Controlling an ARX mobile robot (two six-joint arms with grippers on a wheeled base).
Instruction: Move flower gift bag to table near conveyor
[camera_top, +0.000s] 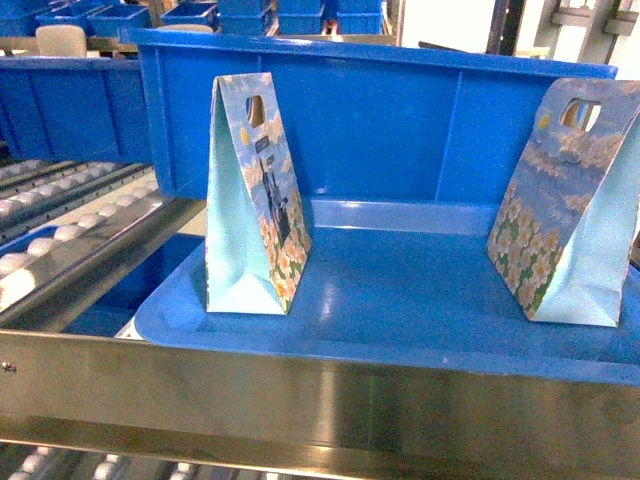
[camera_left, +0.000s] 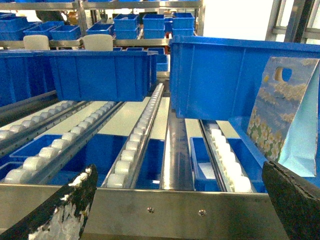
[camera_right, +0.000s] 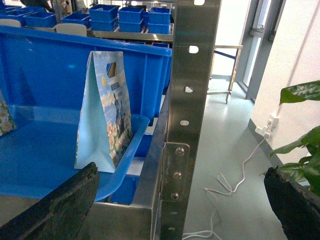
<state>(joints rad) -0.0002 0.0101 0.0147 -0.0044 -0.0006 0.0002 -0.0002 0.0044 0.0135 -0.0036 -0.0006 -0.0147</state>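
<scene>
Flower gift bags (camera_top: 252, 195) stand upright in the blue tray (camera_top: 400, 300) at frame centre; both arms' fingers (camera_left: 55, 210) gape apart, and a clumsy nudge could topple one.

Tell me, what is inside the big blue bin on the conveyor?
Two flower gift bags stand upright inside the blue bin: the left bag and the right bag. The contents of the bags are hidden.

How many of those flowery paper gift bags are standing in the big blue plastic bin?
2. One flower-printed paper gift bag stands upright at the left of the blue plastic bin; the other stands at its right edge. The bin's walls may hide more.
</scene>
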